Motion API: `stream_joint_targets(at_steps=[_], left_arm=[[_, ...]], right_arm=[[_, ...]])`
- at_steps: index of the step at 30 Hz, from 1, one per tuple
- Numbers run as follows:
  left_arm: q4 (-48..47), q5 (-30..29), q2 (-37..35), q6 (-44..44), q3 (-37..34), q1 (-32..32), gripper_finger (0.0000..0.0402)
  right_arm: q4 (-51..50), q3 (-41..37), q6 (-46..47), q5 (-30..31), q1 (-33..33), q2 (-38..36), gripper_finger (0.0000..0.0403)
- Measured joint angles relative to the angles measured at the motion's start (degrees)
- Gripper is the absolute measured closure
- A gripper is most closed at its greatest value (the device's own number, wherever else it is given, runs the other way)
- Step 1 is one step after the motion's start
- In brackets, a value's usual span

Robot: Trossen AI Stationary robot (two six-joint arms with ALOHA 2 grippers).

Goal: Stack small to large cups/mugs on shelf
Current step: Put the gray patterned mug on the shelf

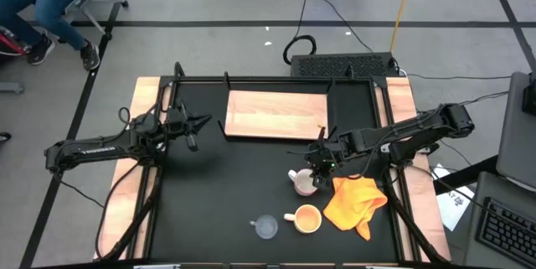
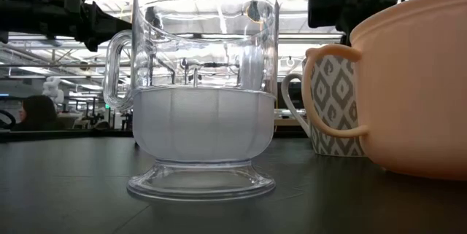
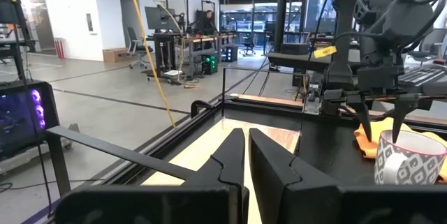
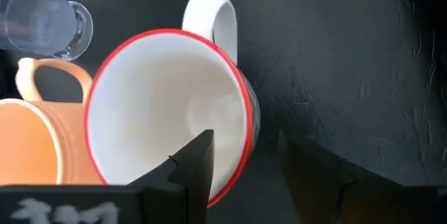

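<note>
**Right gripper poised over the white mug's rim**

You are at the first pick. Your right gripper (image 1: pixel 316 165) hangs just above the white mug (image 1: pixel 304 183), fingers spread wide, one finger (image 4: pixel 192 161) inside the red-edged rim and the other outside the wall. Nothing is gripped yet. The mug stands upright on the table, its handle on the side away from the gripper.

The orange mug (image 1: pixel 306 218) sits just beside it, nearer the table's front edge, and the glass cup (image 1: pixel 265 227) stands near that. All three are well apart from the shelf (image 1: pixel 276 114), which lies bare at the back of the table. The cloth (image 1: pixel 356 202) is close beside both mugs.

Your left gripper (image 1: pixel 198 126) waits with fingers pressed together, off the shelf's left end.

Next, I judge, you lower slightly, close on the wall, and lift straight up so you don't knock the orange mug.
</note>
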Motion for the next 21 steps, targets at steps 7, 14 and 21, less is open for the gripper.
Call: stream_joint_targets(at_steps=[7, 14, 21], left_arm=[[0.0, 0.0, 0.0, 0.0, 0.0, 0.0, 0.0378], [-0.04, 0.0, 0.01, 0.0, 0.01, -0.02, 0.0378], [-0.04, -0.02, 0.01, 0.0, -0.01, 0.0, 0.0378]], right_arm=[[0.15, -0.12, -0.76, 0.02, 0.0, 0.0, 0.0272], [0.59, -0.12, -3.23, 0.22, -0.02, 0.0, 0.0349], [0.54, -0.15, -6.87, 0.84, -0.02, 0.0, 0.0387]])
